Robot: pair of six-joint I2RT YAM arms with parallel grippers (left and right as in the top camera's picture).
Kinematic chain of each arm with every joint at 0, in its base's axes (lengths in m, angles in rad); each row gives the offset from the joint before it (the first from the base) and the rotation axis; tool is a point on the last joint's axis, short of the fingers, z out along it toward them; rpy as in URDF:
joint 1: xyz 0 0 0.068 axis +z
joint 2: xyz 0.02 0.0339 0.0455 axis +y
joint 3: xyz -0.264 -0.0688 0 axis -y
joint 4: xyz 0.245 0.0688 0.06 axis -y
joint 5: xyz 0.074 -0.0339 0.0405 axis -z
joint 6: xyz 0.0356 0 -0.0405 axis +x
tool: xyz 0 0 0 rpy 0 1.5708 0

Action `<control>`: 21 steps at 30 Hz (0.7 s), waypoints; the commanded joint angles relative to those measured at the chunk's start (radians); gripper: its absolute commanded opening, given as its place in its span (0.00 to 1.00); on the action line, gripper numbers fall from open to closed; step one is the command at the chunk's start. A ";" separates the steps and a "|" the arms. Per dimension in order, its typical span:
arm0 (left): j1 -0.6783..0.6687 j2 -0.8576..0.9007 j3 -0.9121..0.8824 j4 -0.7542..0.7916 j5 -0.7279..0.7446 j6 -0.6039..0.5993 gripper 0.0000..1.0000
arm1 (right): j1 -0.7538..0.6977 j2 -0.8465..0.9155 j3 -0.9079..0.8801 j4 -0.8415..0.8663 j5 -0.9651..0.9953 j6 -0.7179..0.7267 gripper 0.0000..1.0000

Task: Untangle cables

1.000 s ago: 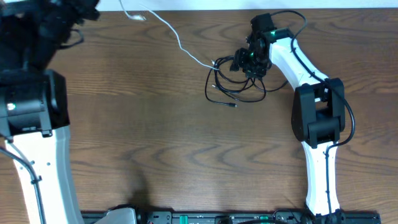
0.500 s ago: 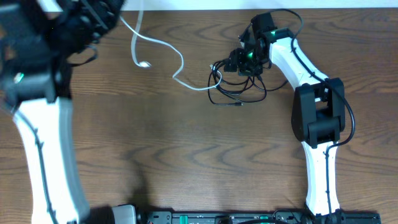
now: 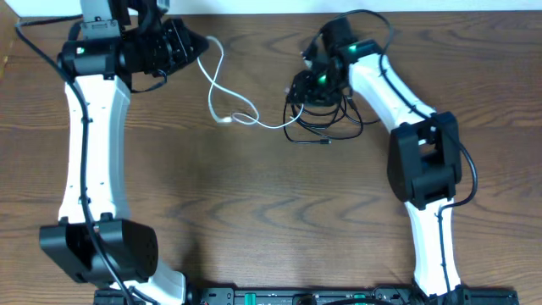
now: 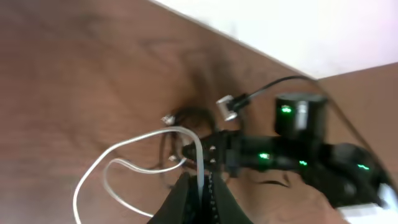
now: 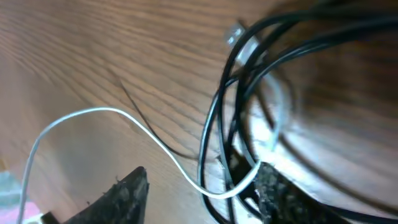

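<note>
The white cable (image 3: pixel 225 120) hangs slack in loose curves above the table, one end rising to my left gripper (image 3: pixel 196 42), which is shut on it. In the left wrist view the cord (image 4: pixel 124 146) stands up between the closed fingers (image 4: pixel 200 198). Its other stretch runs right into the black cable (image 3: pixel 326 127), a small coil of several loops. My right gripper (image 3: pixel 303 85) is low over the coil's left side. In the right wrist view its fingers (image 5: pixel 205 186) stand apart, with black strands (image 5: pixel 217 124) and the white cord (image 5: pixel 93 115) passing between them, the right finger touching the strands.
The wooden table (image 3: pixel 254 212) fills the overhead view, its far edge just behind both grippers. The white right arm (image 3: pixel 423 152) stretches from the front right; the left arm (image 3: pixel 89 144) runs up the left side. A small silver plug (image 4: pixel 227 107) shows near the coil.
My left arm has swung in from the far left toward the right, bringing the white cable with it; the cord went from loose curves to slack loops. The right gripper shifted slightly left over the coil.
</note>
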 commanded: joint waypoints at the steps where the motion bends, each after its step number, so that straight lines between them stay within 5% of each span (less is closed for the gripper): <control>1: 0.000 0.023 0.006 -0.030 -0.092 0.082 0.08 | 0.049 -0.035 0.010 -0.031 0.165 0.113 0.47; 6: 0.000 0.023 0.006 -0.048 -0.128 0.094 0.07 | 0.074 -0.034 0.009 -0.069 0.301 0.239 0.39; 21: 0.000 0.023 0.006 -0.048 -0.127 0.097 0.07 | 0.089 -0.003 -0.003 -0.056 0.354 0.296 0.22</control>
